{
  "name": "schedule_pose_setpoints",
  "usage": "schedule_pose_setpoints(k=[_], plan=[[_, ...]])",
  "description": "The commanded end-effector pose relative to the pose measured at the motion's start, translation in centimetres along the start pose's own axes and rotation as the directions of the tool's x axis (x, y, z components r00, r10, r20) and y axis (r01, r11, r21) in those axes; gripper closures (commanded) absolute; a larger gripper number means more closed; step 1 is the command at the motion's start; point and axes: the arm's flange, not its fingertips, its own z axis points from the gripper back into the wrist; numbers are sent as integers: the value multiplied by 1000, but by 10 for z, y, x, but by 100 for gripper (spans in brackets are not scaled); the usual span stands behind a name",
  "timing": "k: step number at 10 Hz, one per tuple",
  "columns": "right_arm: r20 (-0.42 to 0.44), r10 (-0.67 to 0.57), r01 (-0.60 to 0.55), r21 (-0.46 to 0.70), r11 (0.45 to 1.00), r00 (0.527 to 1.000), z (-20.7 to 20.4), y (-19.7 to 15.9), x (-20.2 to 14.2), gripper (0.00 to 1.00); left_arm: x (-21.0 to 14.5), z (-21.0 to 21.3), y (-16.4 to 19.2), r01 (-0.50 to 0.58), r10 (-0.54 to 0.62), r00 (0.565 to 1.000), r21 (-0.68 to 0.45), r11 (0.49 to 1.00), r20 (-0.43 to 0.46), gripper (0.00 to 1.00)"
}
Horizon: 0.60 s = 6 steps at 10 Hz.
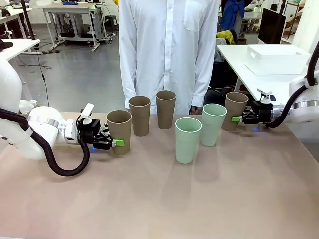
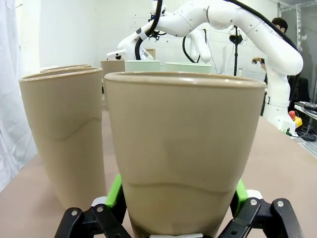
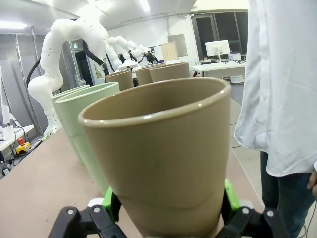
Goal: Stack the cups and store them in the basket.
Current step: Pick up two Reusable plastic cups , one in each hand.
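Status: early, nothing stacked and nothing stored.

- Six cups stand singly in a loose row across the surface [image 1: 159,199], in front of a person [image 1: 169,50] at the far side. None sits inside another.
- Left to right: left khaki cup [image 1: 119,127], two khaki cups farther back [image 1: 139,114] [image 1: 165,108], two mint cups [image 1: 188,139] [image 1: 213,124], right khaki cup [image 1: 236,107].
- The basket [image 1: 274,67] is off on a separate white table [image 1: 239,55] at the far right, well apart from the cups. It looks to hold no cups, though its floor is hidden.

Left hand [image 1: 118,143]: spread, straddling the left khaki cup low down. In the left wrist view the green pads [image 2: 115,191] sit just at its walls. The cup stands upright and flat, so I judge it not yet clamped.

Right hand [image 1: 235,119]: around the right khaki cup near its lower half, a pad on each side in the right wrist view. I cannot tell whether the cup is held yet. Its base is on the surface.

Done: both end cups approached, the left seemingly not yet gripped, the right unclear.

Left: the whole job. The cups must be nested into stacks, probably end cups into their neighbours first. Then the stacks must go across to the basket, which is a long reach on the right side.
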Motion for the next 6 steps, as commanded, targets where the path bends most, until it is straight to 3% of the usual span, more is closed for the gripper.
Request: schedule_pose_setpoints(k=[1,5,6], plan=[[2,-24,24,2,1000,1000,-5,2,4,0,4,-5,4,-9,9,1000,10,1000,27,0],[8,-25,25,8,1000,1000,-6,1,5,0,5,-4,4,-9,8,1000,27,1000,26,0],[10,-26,26,11,1000,1000,-6,0,5,13,5,-3,4,-6,5,1000,39,999,23,8]])
